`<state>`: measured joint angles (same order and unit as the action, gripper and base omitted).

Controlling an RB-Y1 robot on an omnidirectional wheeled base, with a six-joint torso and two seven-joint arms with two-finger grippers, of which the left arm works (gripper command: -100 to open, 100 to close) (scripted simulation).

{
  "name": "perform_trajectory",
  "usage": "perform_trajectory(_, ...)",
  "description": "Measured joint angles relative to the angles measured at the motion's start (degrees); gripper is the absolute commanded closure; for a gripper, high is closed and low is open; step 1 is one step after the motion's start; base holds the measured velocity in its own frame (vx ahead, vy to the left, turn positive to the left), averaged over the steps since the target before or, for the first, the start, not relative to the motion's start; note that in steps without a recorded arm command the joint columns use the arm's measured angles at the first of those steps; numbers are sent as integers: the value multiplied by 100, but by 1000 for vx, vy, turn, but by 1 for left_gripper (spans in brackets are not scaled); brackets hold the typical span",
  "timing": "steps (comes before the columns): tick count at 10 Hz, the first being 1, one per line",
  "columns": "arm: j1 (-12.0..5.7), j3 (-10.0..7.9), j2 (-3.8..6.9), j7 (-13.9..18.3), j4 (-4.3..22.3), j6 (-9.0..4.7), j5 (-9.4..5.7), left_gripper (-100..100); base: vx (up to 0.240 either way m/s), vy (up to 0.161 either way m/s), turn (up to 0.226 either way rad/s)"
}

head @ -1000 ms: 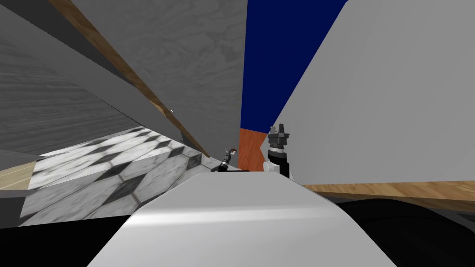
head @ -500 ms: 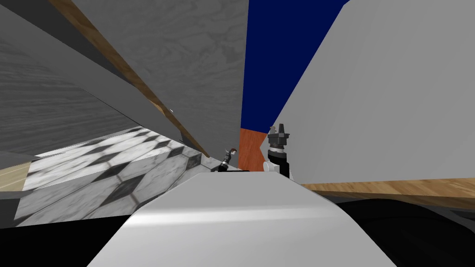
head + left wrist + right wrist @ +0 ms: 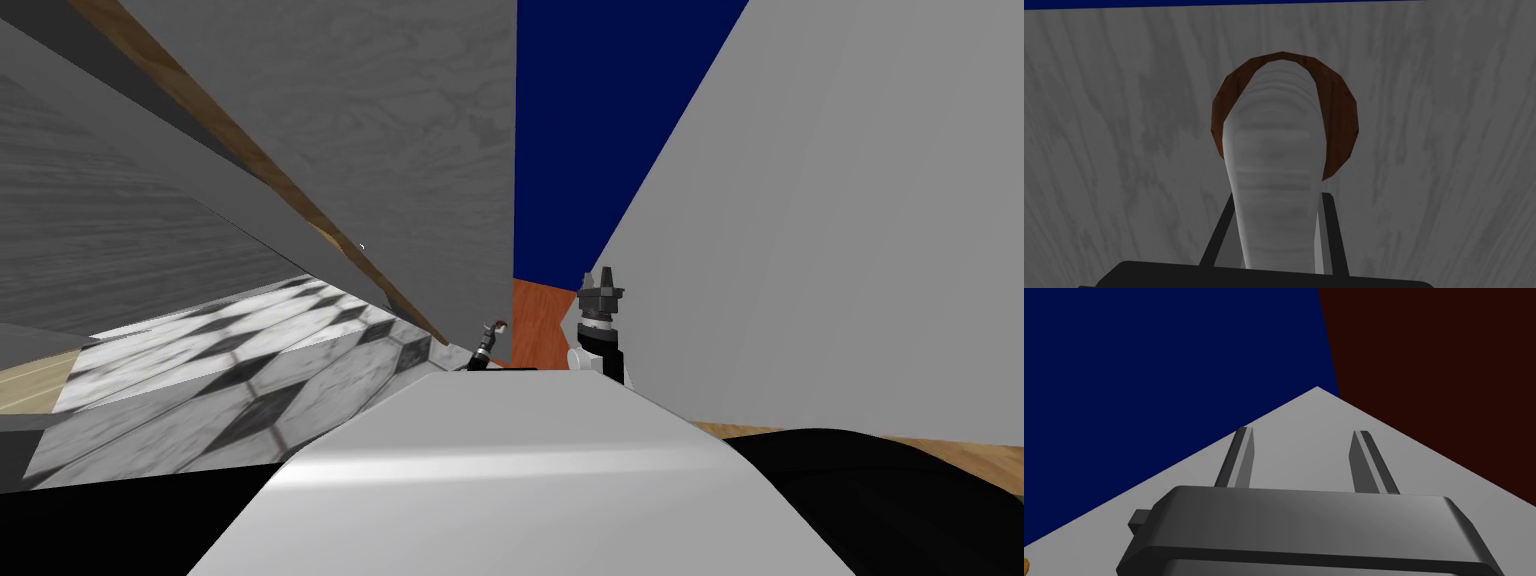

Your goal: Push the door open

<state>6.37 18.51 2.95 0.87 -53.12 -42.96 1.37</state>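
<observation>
- Left end effector (image 3: 1278, 196) is clamped on the grey handle (image 3: 1274, 145), which juts from the door (image 3: 1124, 150) straight ahead.
- Right end effector (image 3: 1304, 432) has its fingers apart.
- The door's edge is further left than a second ago, baring more blue wall (image 3: 600, 120).

Our right gripper (image 3: 1304, 432) holds its two thin fingers (image 3: 1241, 458) apart, with a clear gap between them, rising from the dark body (image 3: 1304, 528). Beyond them lies a flat light grey surface (image 3: 1316, 410) that narrows to a point at twelve o'clock from the gripper. A deep blue plane (image 3: 1149, 363) takes the ten o'clock side, and a dark red-brown plane (image 3: 1439, 363) the two o'clock side. The two planes meet in a line running up from the grey point. Nothing sits between the fingers.
</observation>
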Motion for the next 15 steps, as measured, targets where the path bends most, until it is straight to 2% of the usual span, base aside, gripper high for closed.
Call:
perform_trajectory(2,-39,-104,23,-12,3,-7,-43,100,162,-114,60)
perform_trajectory(4,-13,-220,10,-81,-55,55,-81,100,134,-108,49)
perform_trajectory(5,-41,-273,51,-69,-73,89,-107,100,133,-98,61)
perform_trajectory(8,-216,-516,30,-116,258,-73,-203,100,126,-103,63)
perform_trajectory(10,-219,-632,16,-161,206,-3,-245,100,129,-122,67)
perform_trajectory(11,-134,-700,13,-189,40,106,-269,100,131,-137,88)
perform_trajectory(13,-253,-879,-24,-237,220,40,-337,100,159,-136,82)
perform_trajectory(15,-286,-1063,-71,-292,224,103,-408,100,162,-128,71)
